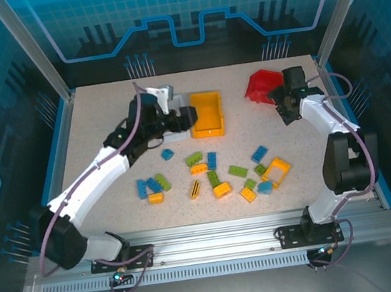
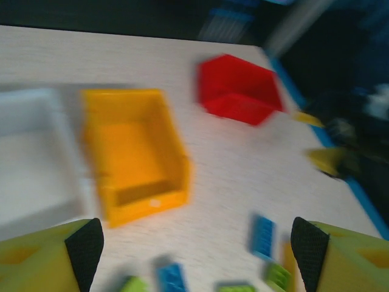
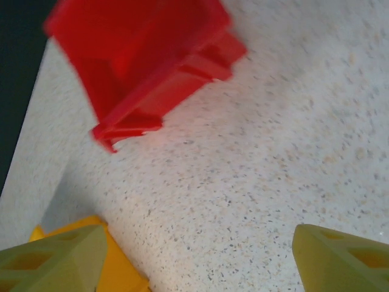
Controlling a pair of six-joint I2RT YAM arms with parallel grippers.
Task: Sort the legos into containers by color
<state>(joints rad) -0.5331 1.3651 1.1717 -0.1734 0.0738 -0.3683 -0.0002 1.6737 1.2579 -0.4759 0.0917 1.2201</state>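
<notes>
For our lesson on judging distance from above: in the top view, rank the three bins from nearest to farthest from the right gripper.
1. Red bin, just beside the right gripper, back right.
2. Yellow-orange bin, back centre.
3. White bin, touching its left side, farthest left.

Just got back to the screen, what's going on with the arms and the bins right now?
Sorting has not visibly begun. The legos lie scattered on the table in front of the arms. The yellow bin and white bin, side by side, look empty. The left claw is open and holds nothing, hovering near those two bins. The right claw is also open, by the red bin, which seems tipped off its base.
</notes>
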